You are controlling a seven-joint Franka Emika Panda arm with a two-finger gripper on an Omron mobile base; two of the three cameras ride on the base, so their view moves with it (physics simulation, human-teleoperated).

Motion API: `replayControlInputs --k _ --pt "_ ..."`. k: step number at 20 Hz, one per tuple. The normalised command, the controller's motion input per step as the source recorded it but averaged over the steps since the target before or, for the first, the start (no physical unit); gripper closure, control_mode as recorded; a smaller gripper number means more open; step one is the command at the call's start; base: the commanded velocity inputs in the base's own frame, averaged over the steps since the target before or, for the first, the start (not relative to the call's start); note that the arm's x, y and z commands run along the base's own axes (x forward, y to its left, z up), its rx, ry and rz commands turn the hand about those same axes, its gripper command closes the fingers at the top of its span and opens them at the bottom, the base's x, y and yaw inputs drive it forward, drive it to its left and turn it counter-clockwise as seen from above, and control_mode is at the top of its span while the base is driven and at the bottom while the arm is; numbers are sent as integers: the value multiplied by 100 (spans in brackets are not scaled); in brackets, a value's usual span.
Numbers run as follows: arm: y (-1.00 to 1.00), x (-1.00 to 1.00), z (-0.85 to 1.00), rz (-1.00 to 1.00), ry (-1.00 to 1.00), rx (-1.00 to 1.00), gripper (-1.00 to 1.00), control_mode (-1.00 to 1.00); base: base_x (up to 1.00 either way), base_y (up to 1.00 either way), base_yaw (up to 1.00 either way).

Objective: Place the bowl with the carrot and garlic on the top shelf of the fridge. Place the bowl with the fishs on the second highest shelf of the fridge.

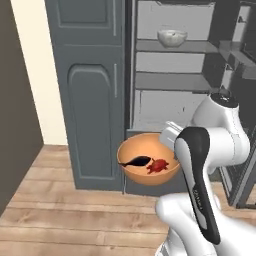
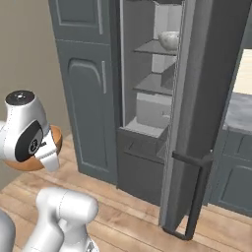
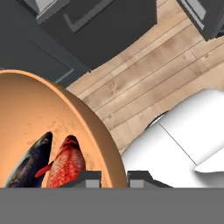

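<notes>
Second step: gripper [image 3: 113, 177] clamped on rim of the orange bowl [image 1: 148, 159] with fishs [image 1: 147, 163], centre frame. Pale bowl [image 1: 172, 37] sits upper right, shelved. Next: lift to the shelf below [image 1: 170, 81].

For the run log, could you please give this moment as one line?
claw: shut on orange bowl | fish: inside | grey bowl: top shelf | fridge: open

A wooden plank floor [image 1: 65, 220] in a light brown tone runs across the room, its boards showing grain and seams. A cream wall [image 1: 37, 65] stands behind at the left of the left base view, with a darker brown wall [image 1: 12, 100] nearer on that side. Tall dark grey cabinet panelling [image 1: 92, 90] with an arched inset rises from the floor. At the far right of the right base view a grey bench [image 2: 241, 110] tops lower dark grey cabinets [image 2: 234, 182]. The light is even and soft.
</notes>
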Motion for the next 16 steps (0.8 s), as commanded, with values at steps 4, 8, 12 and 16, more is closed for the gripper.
replayControlInputs --k 4,8,12,16 --pt "0 0 0 0 0 0 100 100 84 1 -63" --pt "0 0 0 0 0 0 100 100 99 42 -50" --pt "0 0 0 0 0 0 100 100 92 19 -29" --pt "0 0 0 0 0 0 100 100 73 -5 -21"
